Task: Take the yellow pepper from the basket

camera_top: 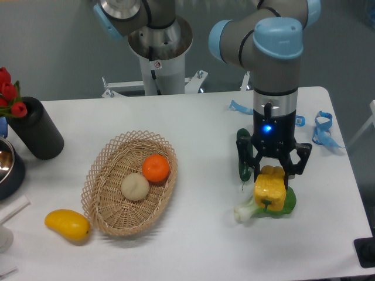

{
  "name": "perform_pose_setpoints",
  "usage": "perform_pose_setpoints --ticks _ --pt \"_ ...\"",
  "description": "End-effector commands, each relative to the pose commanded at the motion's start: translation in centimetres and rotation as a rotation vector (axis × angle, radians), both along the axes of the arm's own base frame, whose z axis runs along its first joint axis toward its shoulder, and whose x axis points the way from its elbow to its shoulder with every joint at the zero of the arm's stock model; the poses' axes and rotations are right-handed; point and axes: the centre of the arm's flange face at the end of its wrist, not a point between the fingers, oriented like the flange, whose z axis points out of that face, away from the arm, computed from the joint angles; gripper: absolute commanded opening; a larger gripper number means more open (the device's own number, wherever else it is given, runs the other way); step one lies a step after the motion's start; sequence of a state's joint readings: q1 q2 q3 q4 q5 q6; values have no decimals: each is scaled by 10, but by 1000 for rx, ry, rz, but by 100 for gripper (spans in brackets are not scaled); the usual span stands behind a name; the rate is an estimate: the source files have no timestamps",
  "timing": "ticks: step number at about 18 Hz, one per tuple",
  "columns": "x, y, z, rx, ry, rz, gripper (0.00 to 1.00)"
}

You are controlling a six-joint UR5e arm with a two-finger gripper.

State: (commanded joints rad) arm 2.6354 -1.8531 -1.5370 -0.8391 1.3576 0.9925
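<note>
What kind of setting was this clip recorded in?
Probably a robotics lab tabletop: a white table against a plain grey wall, with a wicker basket and a yellow pepper held in the gripper.

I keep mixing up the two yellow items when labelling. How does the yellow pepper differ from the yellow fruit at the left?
The yellow pepper is blocky and lobed; the yellow fruit is a smooth oval. The pepper is held in the end effector, in front of the leafy green vegetable on the right; the fruit lies on the table beside the basket, untouched. Both are yellow, and neither is in the basket.
</note>
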Motion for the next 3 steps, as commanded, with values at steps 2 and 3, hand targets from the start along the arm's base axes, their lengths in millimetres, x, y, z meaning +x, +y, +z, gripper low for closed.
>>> perform_pose_setpoints --ticks 2,3 --pt "-2 -2 0 -4 2 5 25" --pt "-2 -2 0 -5 3 6 25"
